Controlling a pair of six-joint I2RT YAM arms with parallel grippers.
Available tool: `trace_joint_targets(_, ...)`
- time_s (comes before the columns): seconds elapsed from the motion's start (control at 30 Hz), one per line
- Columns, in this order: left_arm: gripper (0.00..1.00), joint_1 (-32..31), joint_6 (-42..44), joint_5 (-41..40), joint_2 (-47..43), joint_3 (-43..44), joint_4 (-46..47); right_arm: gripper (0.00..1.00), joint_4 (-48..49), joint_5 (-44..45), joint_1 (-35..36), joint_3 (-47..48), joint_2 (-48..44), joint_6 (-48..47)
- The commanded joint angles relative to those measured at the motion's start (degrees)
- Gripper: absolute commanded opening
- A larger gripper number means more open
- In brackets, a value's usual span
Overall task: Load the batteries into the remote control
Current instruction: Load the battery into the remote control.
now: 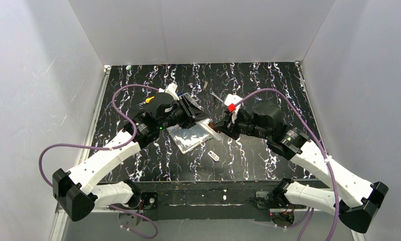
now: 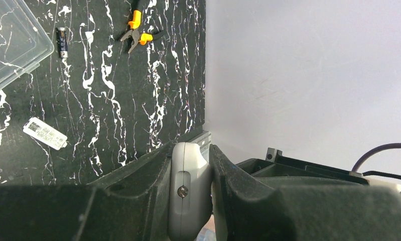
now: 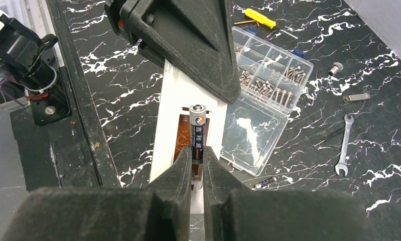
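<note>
Pinching a slim battery by its lower half, right gripper clenched, upper end poking clear of the pads, lengthwise over the dark recess in the remote control. Remote control: raised off the table, clamped by one end in the shut left gripper, recessed back turned toward the right wrist. Handling, judged: battery light, rigid, smooth-skinned, liable to pivot or roll in a two-point pinch; best taken mid-body, square to the pads. Remote light, stiff thin plastic, slick; best held across its long edges, clear of the recess. Room: recess walls narrow, little sideways slack; left fingers close above its far end. Below: clear compartment box, lid open; spare battery just beside it; wrench well apart. Small white strip on the table, possibly the compartment cover, too small to tell.
</note>
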Motion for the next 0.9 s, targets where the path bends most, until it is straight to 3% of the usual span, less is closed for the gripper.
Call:
trace_joint_targets(0.0,0.00,-0.2,-0.8,1.1,-0.5,0.8,1.3,0.05,1.3,0.0,0.5,0.7,-1.7,-1.9)
trace_joint_targets(0.87,0.00,-0.1,-1.6,2.2,0.0,0.2,2.7,0.10,1.2,1.7,1.6,0.2,-0.8,-3.8)
